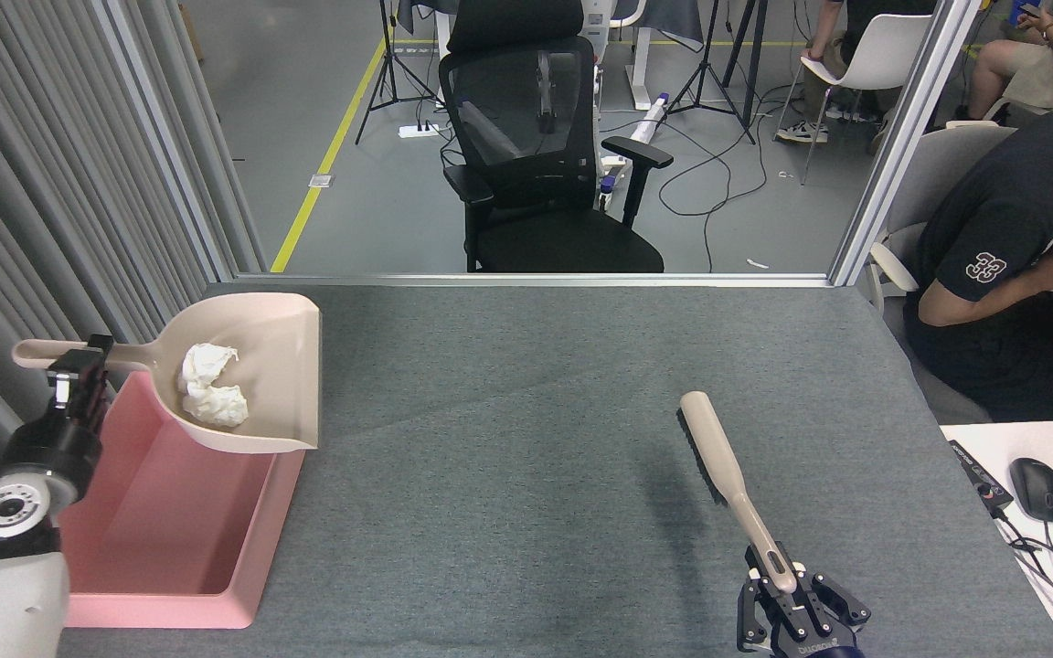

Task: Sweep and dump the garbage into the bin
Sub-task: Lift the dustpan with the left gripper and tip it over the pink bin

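The sweeping looks done: the tissue wads (212,398) lie in the dustpan (257,366), held by its handle in the left gripper (79,370) above the pink bin (252,539), the right gripper (787,589) grasps the brush (714,448), and only tipping remains.

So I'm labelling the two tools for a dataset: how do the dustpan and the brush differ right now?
The dustpan is a wide scoop held above the pink bin by the left gripper; the brush is a narrow stick gripped by the right gripper. The dustpan carries white tissue wads; the brush carries nothing. Both are beige, held by their handles.
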{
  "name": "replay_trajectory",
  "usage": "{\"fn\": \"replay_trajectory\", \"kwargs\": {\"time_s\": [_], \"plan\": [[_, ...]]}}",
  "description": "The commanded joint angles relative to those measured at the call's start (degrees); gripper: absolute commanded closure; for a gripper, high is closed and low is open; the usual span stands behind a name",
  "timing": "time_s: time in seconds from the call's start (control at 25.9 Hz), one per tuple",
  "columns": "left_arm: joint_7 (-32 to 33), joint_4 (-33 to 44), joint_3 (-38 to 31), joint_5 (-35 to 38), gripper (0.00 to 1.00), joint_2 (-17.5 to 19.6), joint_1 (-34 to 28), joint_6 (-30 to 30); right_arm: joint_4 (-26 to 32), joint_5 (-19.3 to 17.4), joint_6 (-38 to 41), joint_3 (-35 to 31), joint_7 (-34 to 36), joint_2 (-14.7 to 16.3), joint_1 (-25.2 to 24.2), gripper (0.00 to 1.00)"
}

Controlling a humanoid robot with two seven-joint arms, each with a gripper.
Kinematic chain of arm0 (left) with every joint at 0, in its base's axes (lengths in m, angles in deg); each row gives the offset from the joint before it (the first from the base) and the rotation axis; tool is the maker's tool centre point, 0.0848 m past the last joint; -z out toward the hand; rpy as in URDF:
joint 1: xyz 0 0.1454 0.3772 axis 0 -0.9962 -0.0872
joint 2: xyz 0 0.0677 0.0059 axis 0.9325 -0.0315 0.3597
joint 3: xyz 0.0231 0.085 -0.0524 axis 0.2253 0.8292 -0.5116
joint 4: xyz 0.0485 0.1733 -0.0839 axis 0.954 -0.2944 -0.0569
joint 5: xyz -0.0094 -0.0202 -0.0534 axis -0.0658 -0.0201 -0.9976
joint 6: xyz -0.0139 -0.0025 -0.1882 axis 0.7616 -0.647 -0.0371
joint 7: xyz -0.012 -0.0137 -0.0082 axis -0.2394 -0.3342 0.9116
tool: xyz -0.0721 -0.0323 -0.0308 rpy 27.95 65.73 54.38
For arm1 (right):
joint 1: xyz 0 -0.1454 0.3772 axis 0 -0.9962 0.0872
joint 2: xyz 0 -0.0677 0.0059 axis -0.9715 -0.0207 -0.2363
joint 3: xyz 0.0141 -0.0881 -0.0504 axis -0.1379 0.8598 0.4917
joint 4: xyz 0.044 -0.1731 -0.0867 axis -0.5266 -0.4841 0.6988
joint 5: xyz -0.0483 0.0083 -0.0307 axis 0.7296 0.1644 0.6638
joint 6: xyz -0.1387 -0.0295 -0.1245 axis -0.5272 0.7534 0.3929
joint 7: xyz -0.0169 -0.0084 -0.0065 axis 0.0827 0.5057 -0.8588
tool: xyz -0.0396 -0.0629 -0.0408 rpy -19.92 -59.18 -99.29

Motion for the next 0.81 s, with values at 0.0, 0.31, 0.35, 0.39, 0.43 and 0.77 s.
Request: {"fn": "replay_trajectory", "kwargs": {"time_s": [0.0,0.31,0.35,0.39,0.43,0.77], "plan": [[2.02,-4.08,0.05,-4.68,0.8,7.47,0.96,0.75,0.0,0.14,0.04,0.18,0.01,-0.16,0.04,0.82],[1.84,-15.67,0.14,-3.89,0.8,15.82,1.05,13.76,0.09,0.14,0.13,0.18,0.19,-0.34,-0.23,0.82],[1.67,-17.78,0.23,-3.36,0.8,16.88,1.13,16.04,0.09,0.14,0.13,0.18,0.19,-0.42,-0.23,0.82],[1.23,-19.89,0.31,-1.78,0.8,17.76,1.31,18.5,0.09,0.14,0.13,0.18,0.19,-0.69,-0.23,0.82],[0.96,-21.48,0.4,1.65,0.8,18.2,1.48,20.96,0.09,0.14,0.13,0.18,0.19,-0.86,-0.23,0.82],[-3.52,-17.26,-0.12,24.5,0.8,18.02,5.0,28.79,0.09,0.23,0.48,0.18,0.19,-1.04,-0.23,0.82]]}}
